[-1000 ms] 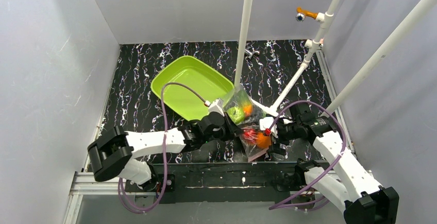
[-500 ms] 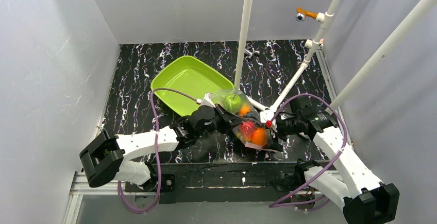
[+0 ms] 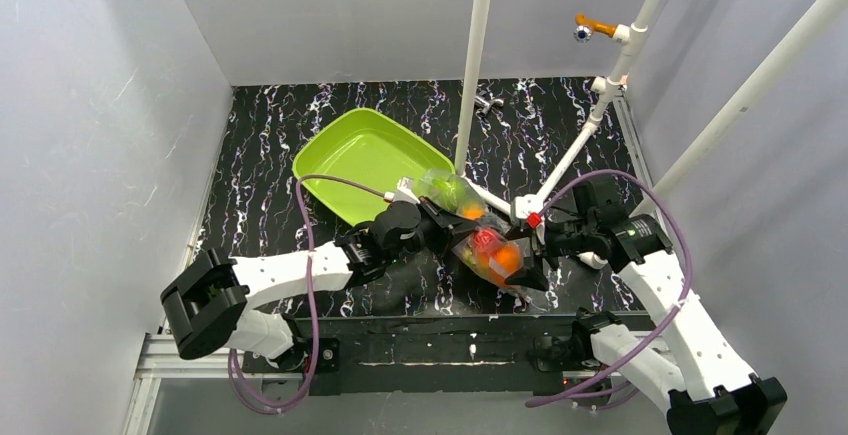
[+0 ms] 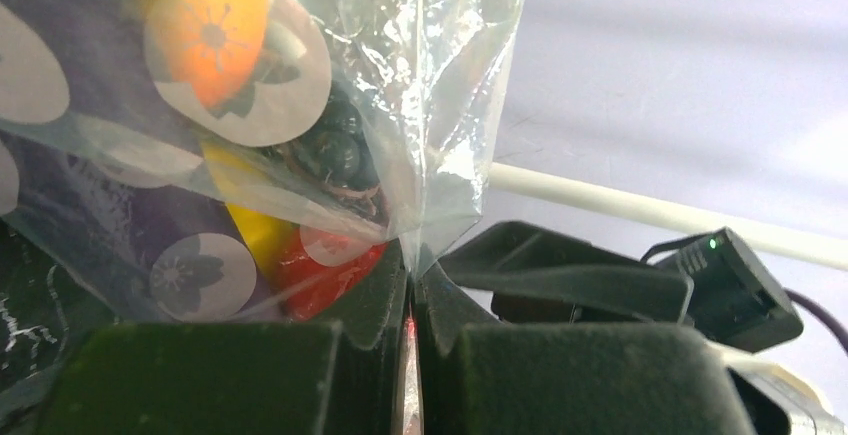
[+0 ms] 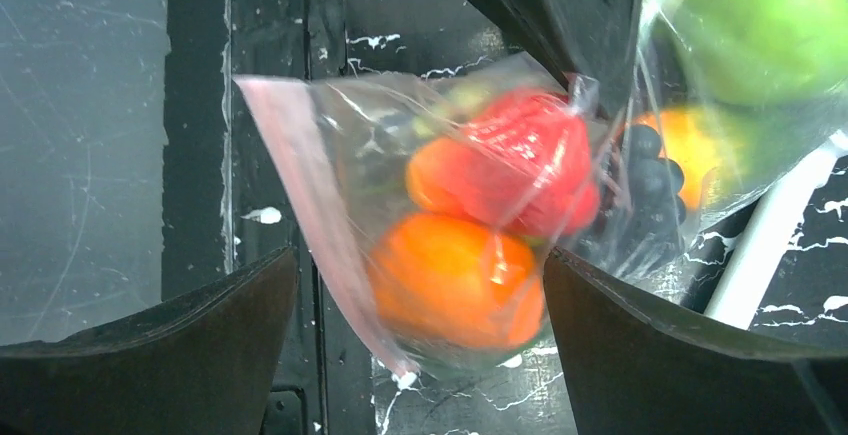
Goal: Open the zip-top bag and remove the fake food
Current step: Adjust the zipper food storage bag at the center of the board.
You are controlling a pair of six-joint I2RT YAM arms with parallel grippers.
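The zip-top bag (image 3: 478,238) hangs slanted above the table's front middle, clear plastic with its pinkish zip strip (image 5: 310,215) at the low end. My left gripper (image 4: 410,280) is shut on a fold of the bag's plastic. Through the plastic show the fake food: an orange (image 5: 455,280), a red fruit (image 5: 530,165), a green apple (image 5: 760,25), dark grapes (image 4: 335,150) and a yellow lemon (image 4: 255,225). My right gripper (image 5: 420,355) is open, one finger on each side of the bag's zip end and the orange, with a gap on both sides.
A lime-green tray (image 3: 345,170) sits behind and left of the bag. White pipes (image 3: 475,65) rise from the table just behind the bag, one slanting low (image 3: 570,160) beside my right arm. The table's front edge lies in front of and below the right gripper.
The bag has swung from hanging steeply to lying more slanted, held by the left gripper throughout. My right arm has risen, its open jaws now around the bag's lower end.
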